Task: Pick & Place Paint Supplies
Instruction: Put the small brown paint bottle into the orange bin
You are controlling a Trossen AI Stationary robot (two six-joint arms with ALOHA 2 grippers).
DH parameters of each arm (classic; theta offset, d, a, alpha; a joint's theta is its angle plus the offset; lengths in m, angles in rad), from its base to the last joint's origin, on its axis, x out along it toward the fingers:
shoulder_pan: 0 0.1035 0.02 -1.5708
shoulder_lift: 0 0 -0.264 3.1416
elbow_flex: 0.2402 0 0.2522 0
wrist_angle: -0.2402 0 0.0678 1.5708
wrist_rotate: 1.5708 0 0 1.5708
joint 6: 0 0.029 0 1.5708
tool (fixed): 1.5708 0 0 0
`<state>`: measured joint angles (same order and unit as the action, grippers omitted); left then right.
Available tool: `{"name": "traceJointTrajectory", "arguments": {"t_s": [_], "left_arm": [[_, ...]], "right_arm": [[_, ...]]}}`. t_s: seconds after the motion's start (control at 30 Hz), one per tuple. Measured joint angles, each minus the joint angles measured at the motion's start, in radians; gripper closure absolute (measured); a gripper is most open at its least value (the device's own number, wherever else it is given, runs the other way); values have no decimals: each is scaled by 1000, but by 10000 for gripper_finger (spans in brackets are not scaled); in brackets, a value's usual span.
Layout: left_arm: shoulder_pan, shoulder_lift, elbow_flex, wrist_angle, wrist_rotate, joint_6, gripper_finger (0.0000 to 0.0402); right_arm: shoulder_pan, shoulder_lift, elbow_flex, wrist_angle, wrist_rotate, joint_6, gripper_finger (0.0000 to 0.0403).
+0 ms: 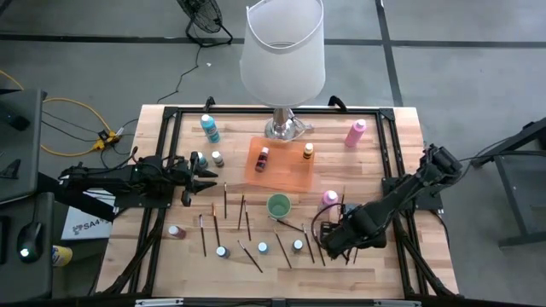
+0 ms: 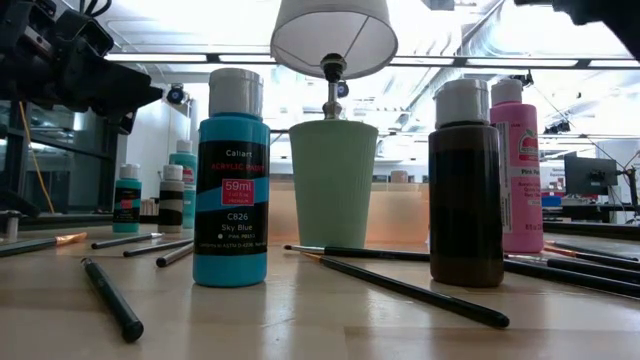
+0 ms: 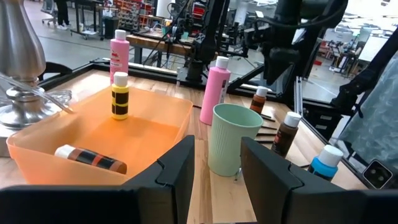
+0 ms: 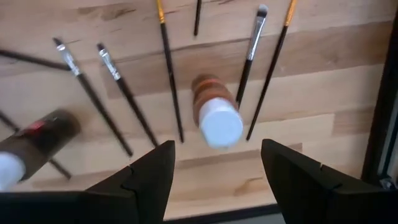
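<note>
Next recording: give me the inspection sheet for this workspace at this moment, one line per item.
Surface: wooden table inside a black frame.
Job's things: orange tray holds two small bottles; green cup stands near the middle; brushes and small bottles lie scattered; teal bottle and pink bottle stand at the back.
Clutter: white-shaded lamp behind the tray.
Grippers: left pincer open, empty, facing the tray; right pincer open, empty, above a brown bottle.
Cables: yellow cable on the floor at left.
Surroundings: fan base on the floor.
</note>
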<state>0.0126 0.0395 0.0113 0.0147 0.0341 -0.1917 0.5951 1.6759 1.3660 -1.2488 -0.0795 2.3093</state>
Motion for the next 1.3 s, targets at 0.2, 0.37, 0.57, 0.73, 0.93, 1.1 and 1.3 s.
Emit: {"name": "traceJointTrajectory", "arguments": {"t_s": [0.2, 0.37, 0.57, 0.73, 0.93, 1.1, 1.3], "left_arm": [[0, 0, 0, 0, 0, 0, 275], [0, 0, 0, 0, 0, 0, 275], [0, 0, 0, 0, 0, 0, 275], [0, 0, 0, -1, 0, -1, 275], [0, 0, 0, 0, 0, -1, 275], [0, 0, 0, 0, 0, -1, 275], [0, 0, 0, 0, 0, -1, 275]], "right_arm": [[2, -18, -49, 39, 18, 0, 169], [2, -18, -103, 126, -6, -25, 169], [2, -18, -143, 136, 2, -17, 169], [2, -18, -143, 136, 0, -24, 191], [2, -18, -143, 135, -11, -27, 234], [2, -18, -143, 136, -34, -28, 262], [2, -18, -143, 139, -54, -27, 276]]}}
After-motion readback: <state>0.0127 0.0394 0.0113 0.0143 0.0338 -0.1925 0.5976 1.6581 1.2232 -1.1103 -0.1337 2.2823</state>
